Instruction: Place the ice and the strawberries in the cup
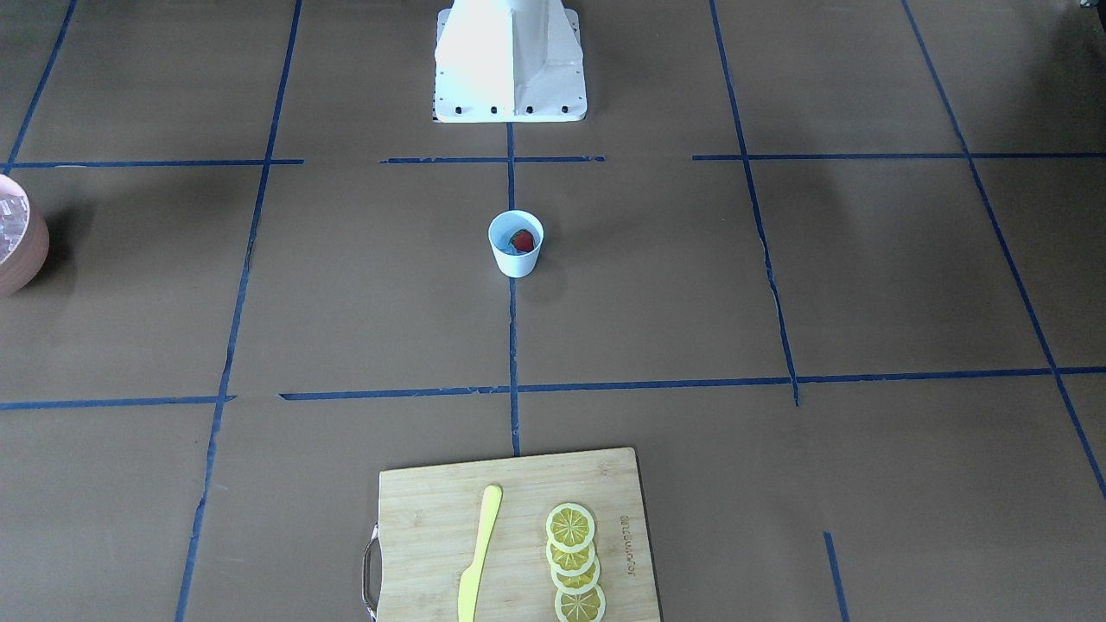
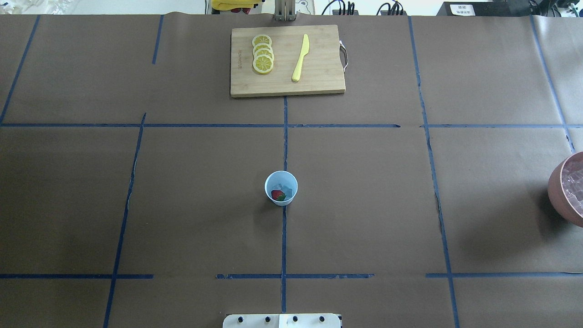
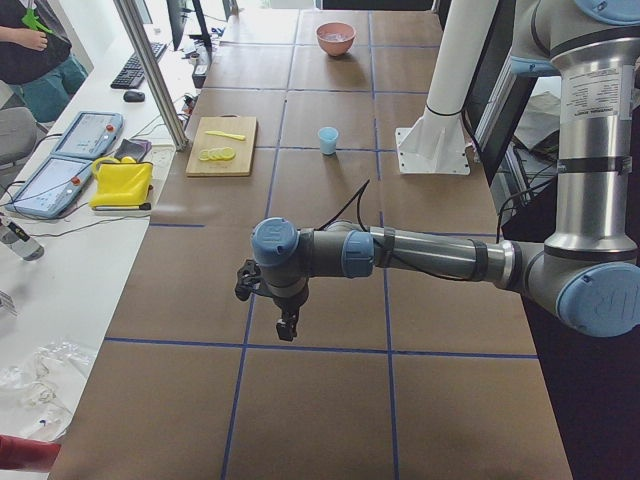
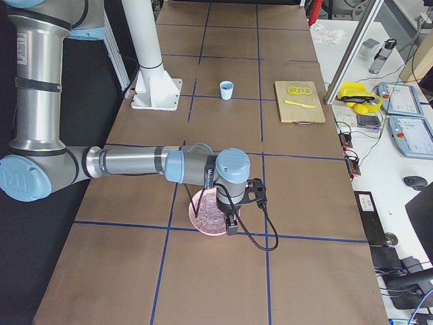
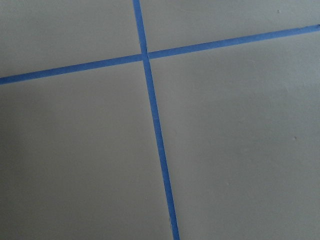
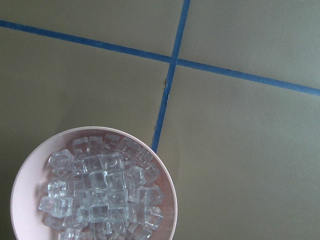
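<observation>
Looking into the cup (image 1: 517, 262) at the table's centre, we find the strawberry (image 1: 521, 240) lying inside beside a few pieces of ice (image 2: 285, 186), so we judge both items delivered. Any further cube would call for a descent into the bowl (image 6: 30, 172) of cubes, which sits under the right gripper (image 4: 231, 227). The left gripper (image 3: 287, 325) hangs over bare table, well apart. Both grippers' jaws are open.
</observation>
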Controlling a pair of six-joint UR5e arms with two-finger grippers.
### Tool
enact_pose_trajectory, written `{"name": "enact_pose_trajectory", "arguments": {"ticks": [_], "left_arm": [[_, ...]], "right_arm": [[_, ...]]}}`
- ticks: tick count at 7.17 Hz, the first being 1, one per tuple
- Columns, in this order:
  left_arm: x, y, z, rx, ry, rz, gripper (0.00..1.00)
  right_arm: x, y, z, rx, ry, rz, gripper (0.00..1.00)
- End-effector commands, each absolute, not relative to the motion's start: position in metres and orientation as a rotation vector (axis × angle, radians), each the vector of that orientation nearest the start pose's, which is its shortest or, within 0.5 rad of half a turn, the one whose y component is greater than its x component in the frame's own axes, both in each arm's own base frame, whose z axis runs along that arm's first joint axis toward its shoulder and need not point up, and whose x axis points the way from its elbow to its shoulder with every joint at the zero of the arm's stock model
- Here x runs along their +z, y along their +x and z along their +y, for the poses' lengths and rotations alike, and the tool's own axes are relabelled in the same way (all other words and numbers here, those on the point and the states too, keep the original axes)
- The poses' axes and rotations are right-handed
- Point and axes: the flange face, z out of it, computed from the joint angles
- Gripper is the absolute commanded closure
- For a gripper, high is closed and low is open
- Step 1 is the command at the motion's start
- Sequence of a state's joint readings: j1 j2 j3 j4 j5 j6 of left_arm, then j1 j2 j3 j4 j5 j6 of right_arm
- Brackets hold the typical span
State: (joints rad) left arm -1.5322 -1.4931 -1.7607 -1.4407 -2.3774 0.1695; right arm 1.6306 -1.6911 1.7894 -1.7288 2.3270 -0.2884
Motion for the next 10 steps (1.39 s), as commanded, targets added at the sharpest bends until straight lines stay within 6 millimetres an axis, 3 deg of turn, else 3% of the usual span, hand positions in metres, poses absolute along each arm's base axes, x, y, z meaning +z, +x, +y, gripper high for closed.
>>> {"name": "enact_pose_trajectory", "arguments": {"ticks": [1, 10], "left_arm": [[0.6115, -0.0469, -0.4574, 0.198, 0.044, 0.764, 0.0], [0.6154, -0.0484, -0.4571, 0.198, 0.036, 0.745, 0.0]], "right_arm": [[0.6229, 0.0909, -0.4309, -0.196, 0.078, -0.755, 0.01], [0.6223, 0.091, -0.4316, -0.195, 0.078, -0.754, 0.01]]}}
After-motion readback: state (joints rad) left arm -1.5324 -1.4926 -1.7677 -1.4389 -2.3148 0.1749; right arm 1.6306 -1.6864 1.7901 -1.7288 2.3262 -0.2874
